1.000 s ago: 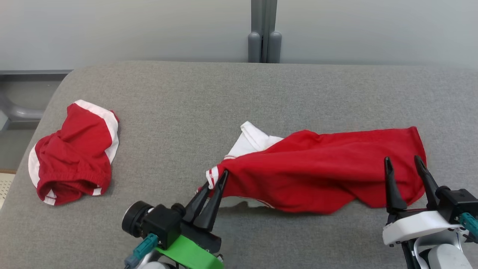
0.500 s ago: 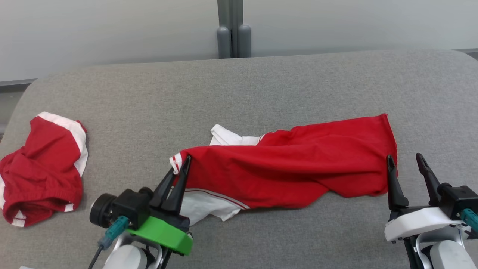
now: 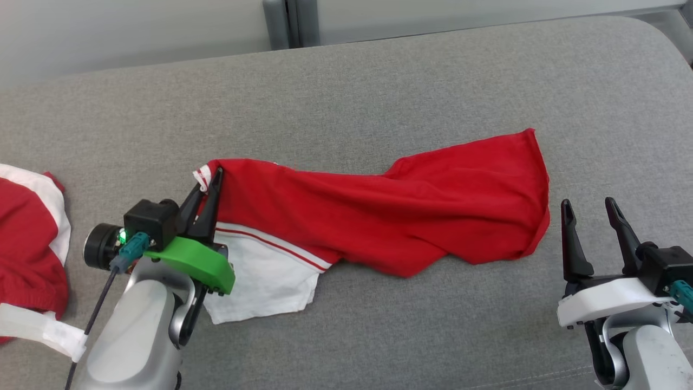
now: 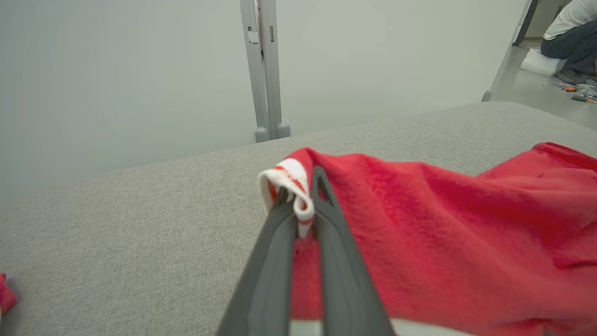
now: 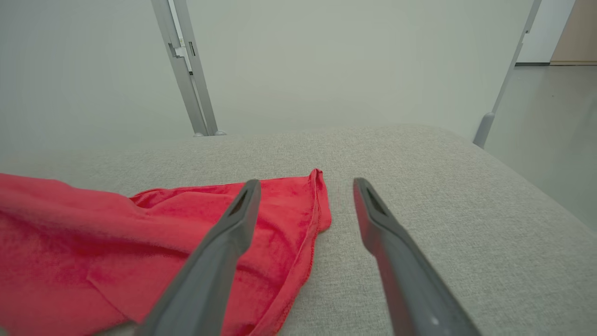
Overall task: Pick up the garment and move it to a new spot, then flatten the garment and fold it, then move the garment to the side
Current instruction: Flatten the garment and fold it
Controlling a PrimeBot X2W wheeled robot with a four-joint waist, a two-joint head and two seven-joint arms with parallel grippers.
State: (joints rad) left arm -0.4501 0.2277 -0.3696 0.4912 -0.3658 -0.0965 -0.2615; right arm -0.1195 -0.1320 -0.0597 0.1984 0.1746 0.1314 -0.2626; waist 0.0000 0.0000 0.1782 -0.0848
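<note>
Head view, entry on margins.

K: The grey padded surface [image 3: 379, 92] lies bare beyond the garment [image 3: 390, 216] up to its far edge by the wall. Its rounded far-right corner is in frame. A bare strip also runs along the near side and to the right of the red hem.

M: And the left side?

K: A second red-and-white garment [image 3: 27, 233] is bunched at the frame's left edge, well apart from the first. A grey post [image 3: 287, 21] stands behind the far edge.

M: Arm poses?

K: The left gripper [image 3: 211, 177] reaches forward on a pale forearm, fingers slanting up and to the right, pinched tight on the striped cuff [image 3: 202, 176] at the garment's left end. The left wrist view shows that cuff folded over between the two fingers [image 4: 280, 242]. The right gripper [image 3: 587, 201] stands upright at lower right, fingers spread wide with nothing in them, just beside the hem's near corner. In the right wrist view one finger [image 5: 224, 242] crosses over the red cloth; I cannot tell whether it touches.

M: How does the garment lie?

K: It is a rumpled red band from the left gripper across to the right. Its white panel [image 3: 260, 281] is spread on the near-left.
</note>
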